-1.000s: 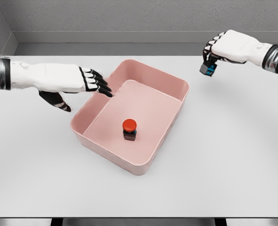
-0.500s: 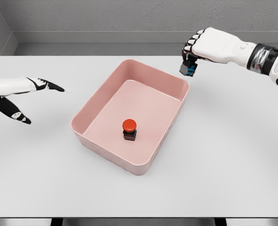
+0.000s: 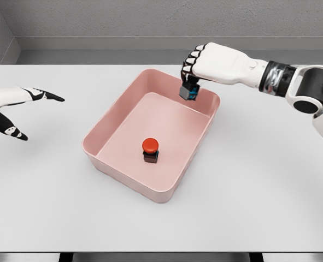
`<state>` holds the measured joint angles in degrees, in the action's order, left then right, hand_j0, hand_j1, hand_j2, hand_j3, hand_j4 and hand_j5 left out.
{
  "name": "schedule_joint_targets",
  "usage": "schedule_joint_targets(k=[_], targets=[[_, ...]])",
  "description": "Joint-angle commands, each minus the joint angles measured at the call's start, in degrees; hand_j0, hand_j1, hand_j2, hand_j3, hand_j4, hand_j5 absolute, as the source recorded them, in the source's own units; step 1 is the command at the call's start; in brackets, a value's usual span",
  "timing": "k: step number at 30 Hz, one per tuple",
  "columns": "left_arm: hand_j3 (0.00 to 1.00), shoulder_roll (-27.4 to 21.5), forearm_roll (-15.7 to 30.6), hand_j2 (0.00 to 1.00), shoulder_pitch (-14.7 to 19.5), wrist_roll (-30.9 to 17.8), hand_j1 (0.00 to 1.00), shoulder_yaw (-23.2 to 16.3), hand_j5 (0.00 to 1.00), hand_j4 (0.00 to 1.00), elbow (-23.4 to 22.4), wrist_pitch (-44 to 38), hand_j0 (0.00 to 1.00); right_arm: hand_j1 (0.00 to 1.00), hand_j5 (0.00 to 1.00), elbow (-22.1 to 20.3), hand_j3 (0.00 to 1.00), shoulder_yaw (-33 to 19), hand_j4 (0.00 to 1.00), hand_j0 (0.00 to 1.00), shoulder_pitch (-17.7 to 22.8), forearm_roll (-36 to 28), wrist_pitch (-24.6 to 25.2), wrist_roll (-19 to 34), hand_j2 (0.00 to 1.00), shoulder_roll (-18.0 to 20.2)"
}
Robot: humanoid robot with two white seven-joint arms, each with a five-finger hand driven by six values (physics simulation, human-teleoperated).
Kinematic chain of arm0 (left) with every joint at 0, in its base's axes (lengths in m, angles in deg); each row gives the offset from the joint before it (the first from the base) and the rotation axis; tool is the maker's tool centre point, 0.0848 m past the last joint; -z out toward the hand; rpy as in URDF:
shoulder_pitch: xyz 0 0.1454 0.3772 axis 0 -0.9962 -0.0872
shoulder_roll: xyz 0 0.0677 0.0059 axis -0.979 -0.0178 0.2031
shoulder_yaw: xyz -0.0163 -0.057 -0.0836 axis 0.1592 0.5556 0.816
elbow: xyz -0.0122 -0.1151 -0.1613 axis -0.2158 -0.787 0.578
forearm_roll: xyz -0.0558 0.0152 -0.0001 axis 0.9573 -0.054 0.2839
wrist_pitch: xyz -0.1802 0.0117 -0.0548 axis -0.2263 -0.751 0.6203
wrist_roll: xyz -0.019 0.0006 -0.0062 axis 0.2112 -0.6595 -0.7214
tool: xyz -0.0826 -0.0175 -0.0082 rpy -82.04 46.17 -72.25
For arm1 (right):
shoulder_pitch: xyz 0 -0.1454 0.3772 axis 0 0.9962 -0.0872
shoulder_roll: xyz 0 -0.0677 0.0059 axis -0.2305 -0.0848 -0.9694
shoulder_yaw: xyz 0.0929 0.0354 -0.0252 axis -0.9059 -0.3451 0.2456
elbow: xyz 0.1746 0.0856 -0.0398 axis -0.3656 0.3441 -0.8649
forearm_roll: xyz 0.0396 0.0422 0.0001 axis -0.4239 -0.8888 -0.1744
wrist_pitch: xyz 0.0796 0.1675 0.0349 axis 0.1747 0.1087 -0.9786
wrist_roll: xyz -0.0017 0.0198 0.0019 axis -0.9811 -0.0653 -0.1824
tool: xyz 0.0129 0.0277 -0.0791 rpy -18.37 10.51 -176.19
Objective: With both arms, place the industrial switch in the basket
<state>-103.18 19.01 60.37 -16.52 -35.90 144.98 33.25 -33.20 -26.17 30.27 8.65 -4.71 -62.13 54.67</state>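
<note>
Switch (image 3: pixel 188 91) in right robot hand (image 3: pixel 205 63) moved over basket (image 3: pixel 117 112) rim.

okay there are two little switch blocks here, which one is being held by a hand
The dark block with blue trim, gripped by the right hand above the pink basket's far rim. The red-capped switch sits untouched on the basket floor.

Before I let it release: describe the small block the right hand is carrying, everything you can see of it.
The block is a small dark grey box with a bright blue patch on its lower right side, plastic by the look. It hangs slightly tilted from the curled fingers of the right hand, which cover its top, so no button can be seen. It is held in the air over the far rim of the pink basket, touching nothing but the hand.
</note>
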Motion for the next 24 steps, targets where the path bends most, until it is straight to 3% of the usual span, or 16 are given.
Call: schedule_joint_targets(k=[1,6,9,11,13,17,22,24], targets=[[1.0,0.19,0.22,1.0,0.0,-0.05,1.0,0.04,1.0,1.0,-0.74,-0.14,1.0,0.48,0.48,-2.08,0.48,0.21,0.48,0.48,0.0,-0.34,0.09,-0.11,0.48,0.06],[1.0,-0.16,0.48,1.0,0.09,-0.05,1.0,0.13,1.0,1.0,-1.27,-0.14,1.0,0.48,0.48,-3.84,0.48,1.18,0.48,0.48,0.09,-0.34,0.09,-0.11,0.48,0.06],[1.0,-2.89,0.92,1.0,0.18,-0.05,1.0,0.65,1.0,1.0,-1.27,-0.14,1.0,0.49,0.49,-4.81,0.49,1.27,0.49,0.49,0.09,-0.34,0.09,-0.28,0.49,0.06],[1.0,-3.42,1.01,1.0,0.26,-0.05,1.0,0.74,1.0,1.0,-0.74,-0.14,1.0,0.56,0.56,-5.07,0.56,1.18,0.56,0.56,0.09,-0.42,0.09,-0.28,0.56,-0.03],[1.0,-2.98,1.19,1.0,0.18,-0.05,1.0,0.74,1.0,1.0,-1.27,-0.14,1.0,1.0,1.0,-5.07,1.0,1.45,1.0,1.0,0.18,-3.85,0.09,-0.2,1.0,0.32],[1.0,-2.63,1.27,1.0,0.09,-0.05,1.0,0.57,1.0,1.0,-0.48,-0.14,1.0,1.0,1.0,-5.07,1.0,1.45,1.0,1.0,0.44,-3.94,0.09,-0.2,1.0,0.41],[1.0,-3.24,1.19,1.0,0.18,-0.05,1.0,0.66,1.0,1.0,6.55,-0.14,1.0,1.0,1.0,-4.54,1.0,0.48,1.0,1.0,0.53,-4.82,0.09,-0.2,1.0,0.58],[1.0,-3.24,1.19,1.0,0.26,-0.05,1.0,0.66,1.0,1.0,7.17,-0.14,1.0,1.0,1.0,-2.7,1.0,-3.03,1.0,1.0,3.25,-4.82,0.09,-0.2,1.0,3.57]])
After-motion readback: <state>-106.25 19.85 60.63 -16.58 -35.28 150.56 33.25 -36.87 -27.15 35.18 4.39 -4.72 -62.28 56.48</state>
